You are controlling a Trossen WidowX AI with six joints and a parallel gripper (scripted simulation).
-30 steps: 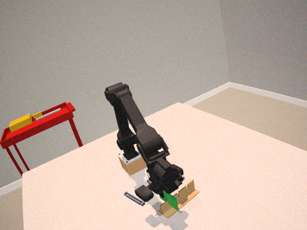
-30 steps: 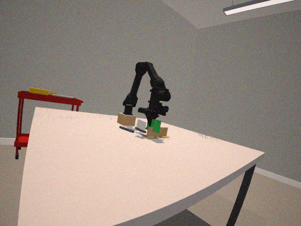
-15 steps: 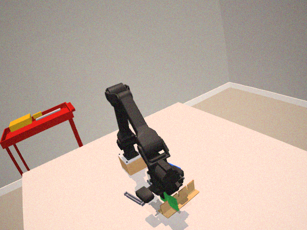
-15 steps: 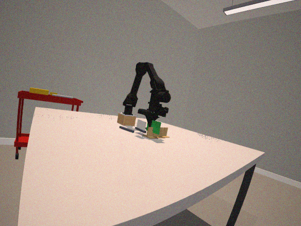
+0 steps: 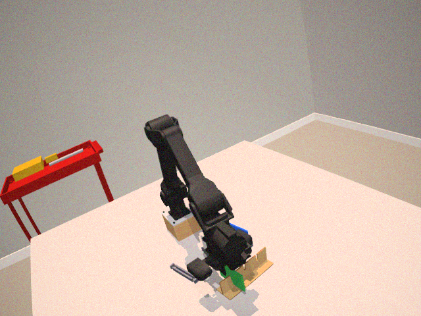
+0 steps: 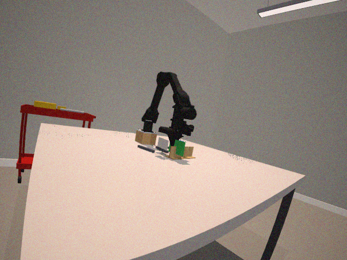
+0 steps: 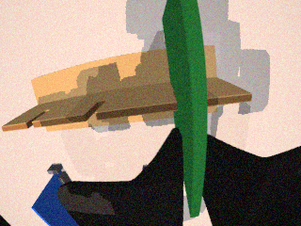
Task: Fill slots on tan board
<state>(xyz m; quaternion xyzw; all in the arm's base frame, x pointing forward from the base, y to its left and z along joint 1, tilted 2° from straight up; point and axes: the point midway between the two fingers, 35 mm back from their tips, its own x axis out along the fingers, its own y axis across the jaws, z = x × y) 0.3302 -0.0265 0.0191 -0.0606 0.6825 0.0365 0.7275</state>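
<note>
Grey walls are rising behind the pale tabletop (image 5: pixel 306 220) (image 6: pixel 126 190), and out in front the gripper (image 5: pixel 222 270) (image 6: pixel 172 144) (image 7: pixel 182 134) is pinching the green board (image 5: pixel 237 279) (image 6: pixel 179 148) (image 7: pixel 190 94) upright, crosswise to the tan board (image 5: pixel 261 255) (image 6: pixel 188 151) (image 7: pixel 141 101) just below its fingertips! Seating is looking deep, but I can't tell if it's locked. Any yaw error could be jamming the notch; pushing on regardless could be tilting or sliding the tan board.
</note>
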